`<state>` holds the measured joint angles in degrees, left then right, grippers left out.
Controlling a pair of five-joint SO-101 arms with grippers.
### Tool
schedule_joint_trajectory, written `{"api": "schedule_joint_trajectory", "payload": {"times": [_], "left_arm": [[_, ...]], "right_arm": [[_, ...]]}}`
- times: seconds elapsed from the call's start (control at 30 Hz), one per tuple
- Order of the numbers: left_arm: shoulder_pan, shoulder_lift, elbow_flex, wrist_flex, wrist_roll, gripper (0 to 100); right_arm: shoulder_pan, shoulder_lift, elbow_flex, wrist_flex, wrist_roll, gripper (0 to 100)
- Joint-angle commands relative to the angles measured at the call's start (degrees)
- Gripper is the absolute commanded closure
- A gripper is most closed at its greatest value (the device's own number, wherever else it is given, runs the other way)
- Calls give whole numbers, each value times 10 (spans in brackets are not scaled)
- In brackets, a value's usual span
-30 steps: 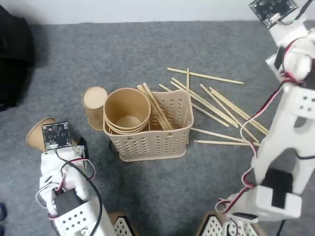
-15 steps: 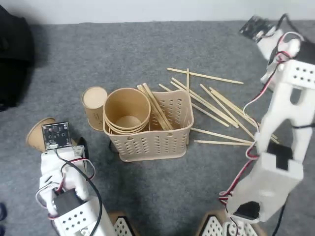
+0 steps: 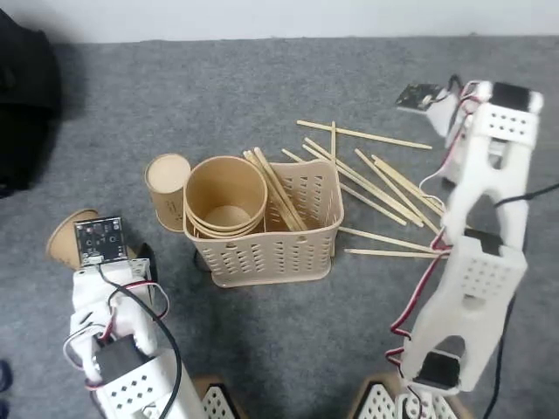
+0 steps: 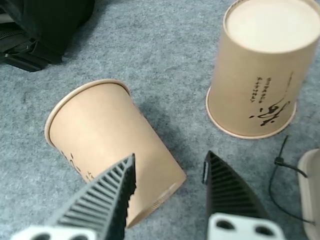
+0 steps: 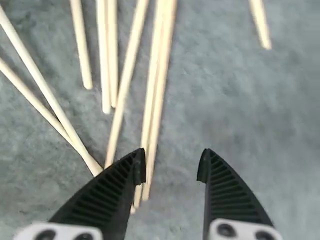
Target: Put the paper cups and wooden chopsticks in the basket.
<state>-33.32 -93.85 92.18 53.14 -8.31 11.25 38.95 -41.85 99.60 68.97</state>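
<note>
Basket [image 3: 271,229] sits mid-bench [image 3: 262,78] in your high view, with nested paper cups [image 3: 225,194] standing mouth-up in its left end and a few leaning chopsticks [image 3: 275,190] propped along the middle, their tips poking above the rim. Just beside the basket's left wall you have an upturned cup [image 3: 168,188] standing on its mouth, base up. Farther left and nearer the arm, a tipped cup [image 3: 68,237] lies on its side. Your left gripper [image 4: 170,159] is spread wide over that tipped cup [image 4: 105,130]: one finger overlaps the cup's wall near its narrow end and the other hangs over bare bench, though you cannot tell from the wrist view whether either finger touches it. The upturned cup [image 4: 260,75] stands apart from it in the same view. To the right of the basket, loose chopsticks [image 3: 393,187] lie scattered flat on the bench, fanned and crossing. Your right gripper [image 5: 171,152] is also spread, pointing down at the near ends of those loose chopsticks [image 5: 159,75], a couple of which end beside or under one finger. A black bag [image 3: 26,96] rests at the bench's far left edge.
</note>
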Motion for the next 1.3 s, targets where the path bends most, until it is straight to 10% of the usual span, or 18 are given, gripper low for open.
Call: {"api": "schedule_joint_trajectory", "payload": {"times": [0.0,1.27], "left_arm": [[4,-6,-3,-15,2,794],[4,-6,-3,-16,2,794]], "right_arm": [[-22,22,-25,-29,1,819],[-56,131,-25,-88,-37,991]]}}
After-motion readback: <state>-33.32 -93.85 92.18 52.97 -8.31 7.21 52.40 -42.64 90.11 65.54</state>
